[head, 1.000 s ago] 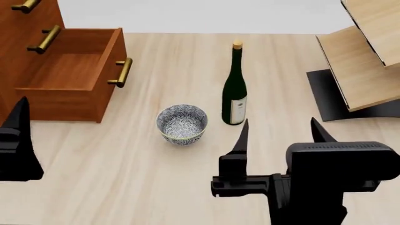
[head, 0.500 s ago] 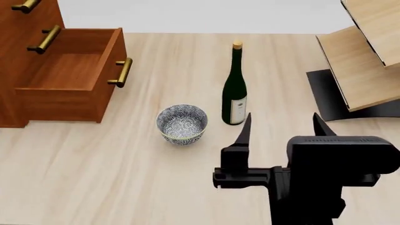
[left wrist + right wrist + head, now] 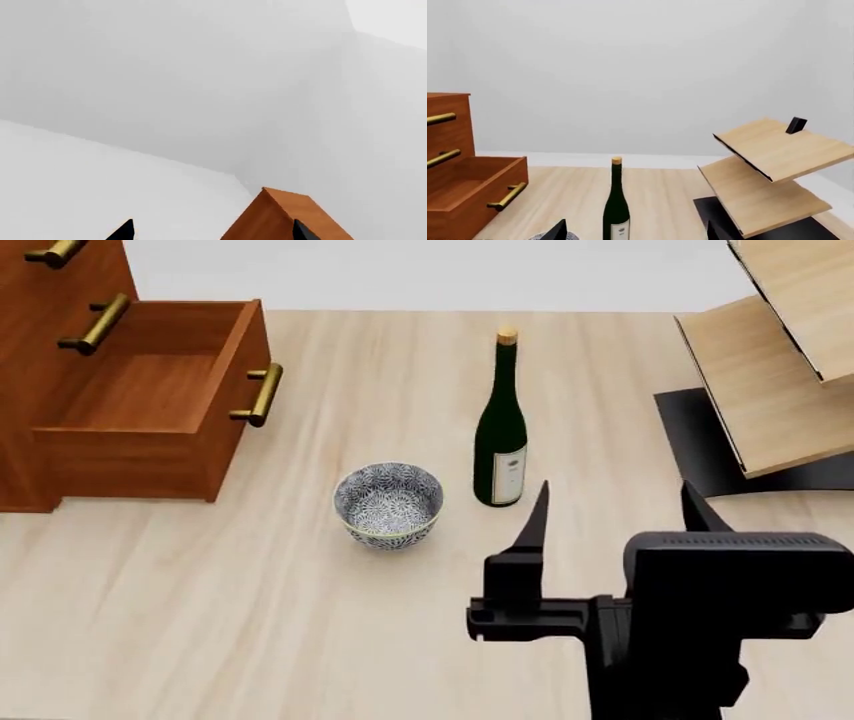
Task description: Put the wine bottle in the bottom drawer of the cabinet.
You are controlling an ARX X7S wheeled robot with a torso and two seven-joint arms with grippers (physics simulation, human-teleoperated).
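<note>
Jaws of the right gripper [image 3: 614, 502] spread wide and empty near the upright wine bottle [image 3: 501, 430] on the bench [image 3: 267, 620]: smooth, heavy, breakable glass, best clasped low round its body

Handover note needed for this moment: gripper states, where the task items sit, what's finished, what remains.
Right gripper: open, empty, on the near side of the wine bottle, not touching it.
Left gripper: only its fingertips show in the left wrist view, apart and holding nothing; out of the head view.
Wine bottle: upright on the table, beside a patterned bowl.
Bottom drawer of the cabinet: already pulled open, empty.
Done: drawer opened.
Left: grasp the bottle, carry it over and place it in the drawer.
</note>
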